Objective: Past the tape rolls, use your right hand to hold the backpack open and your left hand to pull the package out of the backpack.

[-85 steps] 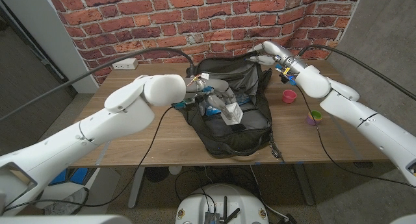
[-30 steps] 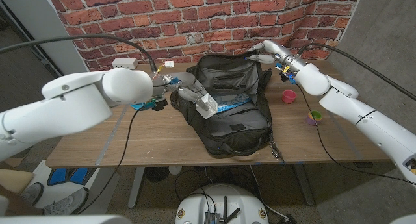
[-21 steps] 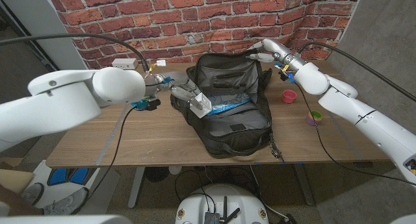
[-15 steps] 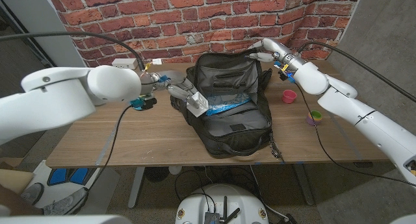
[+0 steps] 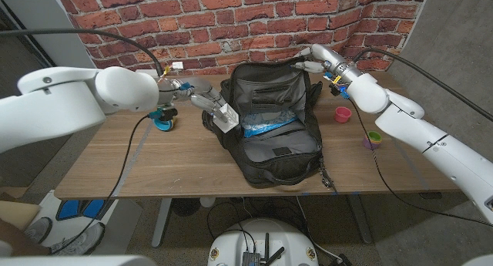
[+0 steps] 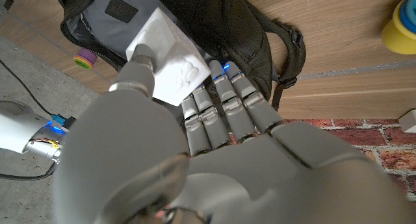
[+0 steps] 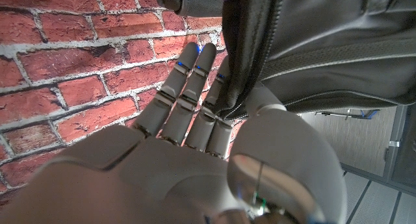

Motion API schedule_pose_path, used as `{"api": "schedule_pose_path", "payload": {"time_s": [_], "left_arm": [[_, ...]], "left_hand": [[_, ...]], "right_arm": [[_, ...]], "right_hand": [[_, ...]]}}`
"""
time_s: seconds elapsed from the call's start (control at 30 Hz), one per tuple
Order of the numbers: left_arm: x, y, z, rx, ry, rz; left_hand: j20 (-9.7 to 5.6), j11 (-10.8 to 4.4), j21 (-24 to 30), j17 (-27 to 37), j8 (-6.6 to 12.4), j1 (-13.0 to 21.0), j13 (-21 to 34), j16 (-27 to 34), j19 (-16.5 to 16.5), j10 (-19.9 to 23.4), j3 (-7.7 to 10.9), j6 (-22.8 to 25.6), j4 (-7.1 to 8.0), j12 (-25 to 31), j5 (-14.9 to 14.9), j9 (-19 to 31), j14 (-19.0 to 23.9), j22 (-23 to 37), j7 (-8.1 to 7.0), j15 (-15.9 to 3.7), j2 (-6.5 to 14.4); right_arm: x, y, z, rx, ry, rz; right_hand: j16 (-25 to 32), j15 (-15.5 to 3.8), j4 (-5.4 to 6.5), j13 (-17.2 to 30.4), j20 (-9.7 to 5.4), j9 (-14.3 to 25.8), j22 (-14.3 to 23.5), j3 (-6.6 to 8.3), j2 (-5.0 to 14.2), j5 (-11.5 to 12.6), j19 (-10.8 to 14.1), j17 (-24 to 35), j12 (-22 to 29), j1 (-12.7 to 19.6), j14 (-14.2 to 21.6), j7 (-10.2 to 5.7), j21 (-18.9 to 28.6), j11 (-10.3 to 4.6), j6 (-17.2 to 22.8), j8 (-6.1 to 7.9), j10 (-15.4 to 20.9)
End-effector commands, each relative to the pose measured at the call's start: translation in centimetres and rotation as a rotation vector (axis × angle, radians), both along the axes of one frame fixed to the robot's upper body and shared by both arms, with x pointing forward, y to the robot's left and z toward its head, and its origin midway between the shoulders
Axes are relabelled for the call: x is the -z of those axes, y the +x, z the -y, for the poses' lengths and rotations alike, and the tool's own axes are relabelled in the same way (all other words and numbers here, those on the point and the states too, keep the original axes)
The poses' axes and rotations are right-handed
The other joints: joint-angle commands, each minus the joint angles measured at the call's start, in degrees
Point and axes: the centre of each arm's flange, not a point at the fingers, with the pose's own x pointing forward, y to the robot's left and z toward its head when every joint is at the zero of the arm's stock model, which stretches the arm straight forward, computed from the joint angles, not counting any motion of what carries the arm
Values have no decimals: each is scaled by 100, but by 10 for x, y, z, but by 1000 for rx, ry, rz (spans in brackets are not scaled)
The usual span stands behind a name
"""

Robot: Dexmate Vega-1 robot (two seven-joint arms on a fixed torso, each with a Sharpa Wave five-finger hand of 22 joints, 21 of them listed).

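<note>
Lifted clear since a moment ago, the white package point(image 5: 225, 116) now sits above the backpack's point(image 5: 281, 150) left rim, pinched between thumb and fingers of the left hand point(image 5: 206, 104), nearer the table's point(image 5: 154, 162) left edge than before. Toward the far edge, the right hand point(image 5: 312, 62) grips the bag's raised flap, holding it open.

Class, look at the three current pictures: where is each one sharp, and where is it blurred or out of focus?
Head view: evenly lit and sharp across the backpack and brick wall. Left wrist view: the package is fairly crisp, but the near part of the left hand is a soft blur. Right wrist view: the bricks are sharp, the near part of the right hand is out of focus.
</note>
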Motion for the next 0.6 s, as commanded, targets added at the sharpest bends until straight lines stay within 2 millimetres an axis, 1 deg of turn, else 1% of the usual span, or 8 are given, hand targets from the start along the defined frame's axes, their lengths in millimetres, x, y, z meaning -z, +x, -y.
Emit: {"api": "schedule_pose_path", "payload": {"time_s": [0.03,0.13,0.27,0.33,0.6], "left_arm": [[-12,21,-13,-3,44,-18],[-14,24,-17,-8,56,-22],[-15,28,-22,-19,57,-26],[-14,30,-25,-23,60,-28],[-14,34,-35,-46,67,-37]], "left_hand": [[-881,-31,-11,-2,24,23,30,8,21,14,50,37,0,6,42,8,-26,16,-15,-745,50],[-881,-28,-13,-2,24,24,30,7,18,16,54,43,-2,7,43,8,-28,16,-19,-748,54],[-881,-19,-14,-2,20,22,30,9,16,6,59,39,-2,3,44,8,-26,16,-20,-748,60],[-880,-25,-15,-2,20,19,30,9,15,10,61,43,-1,5,44,8,-26,16,-17,-747,63],[-880,-30,-17,-2,12,15,30,8,12,7,67,35,-2,4,45,9,-28,16,-21,-747,70]], "right_arm": [[5,-11,-19,17,8,-24],[6,-12,-22,34,5,-17],[7,-14,-24,44,20,-21],[8,-14,-24,50,29,-22],[12,-21,-28,91,39,-9]], "right_hand": [[-27,-458,-3,11,-806,18,-5,32,35,37,-31,9,-12,-15,25,-18,56,17,58,11,-4],[-28,-464,-6,12,-804,19,-6,34,38,39,-38,13,-16,-13,23,-16,61,7,48,7,-14],[-33,-468,-3,12,-805,19,-8,39,49,41,-46,16,-21,-13,17,-13,68,28,46,6,-25],[-33,-445,6,16,-805,19,-9,26,37,37,-52,18,-19,-30,18,-14,71,31,45,5,-26],[-28,-472,-6,27,-797,19,-12,34,47,40,-59,31,-16,-17,22,-16,87,3,42,4,-33]]}}
